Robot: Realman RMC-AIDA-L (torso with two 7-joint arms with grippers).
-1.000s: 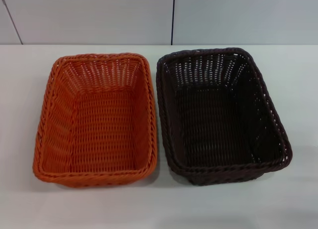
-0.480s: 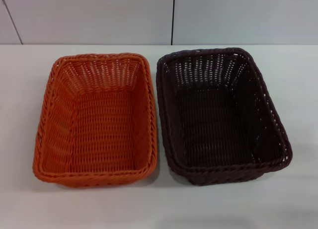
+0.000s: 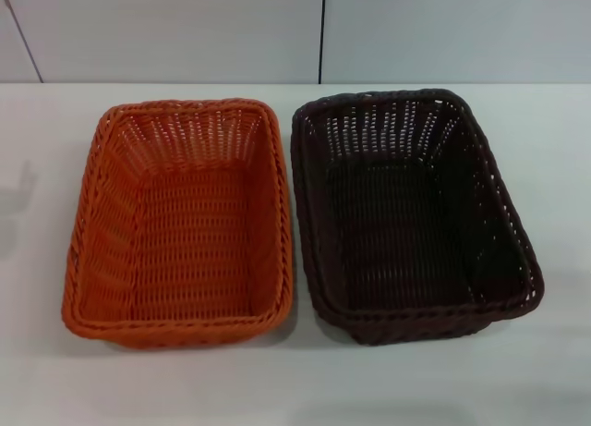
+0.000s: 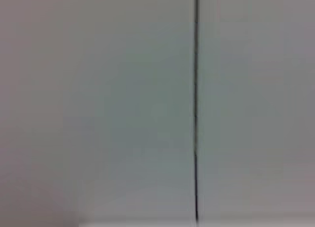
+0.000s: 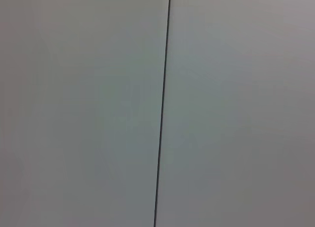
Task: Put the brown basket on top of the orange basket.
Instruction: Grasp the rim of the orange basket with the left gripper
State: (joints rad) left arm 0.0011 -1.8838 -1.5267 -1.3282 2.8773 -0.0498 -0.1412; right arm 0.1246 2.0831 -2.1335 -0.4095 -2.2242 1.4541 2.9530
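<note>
The orange basket point(image 3: 177, 225) stands on the white table at the left in the head view, open side up and empty. The brown basket point(image 3: 411, 213) stands right beside it on the right, open side up and empty, their long rims nearly touching. Neither gripper shows in the head view. Both wrist views show only a pale wall with a dark vertical seam, with no fingers and no basket.
The white table point(image 3: 554, 167) reaches past both baskets on every side. A pale wall point(image 3: 185, 29) with a dark vertical seam stands behind the table's far edge. A faint shadow lies on the table at the far left.
A faint shadow has appeared on the table at the far left edge. The baskets have not moved.
</note>
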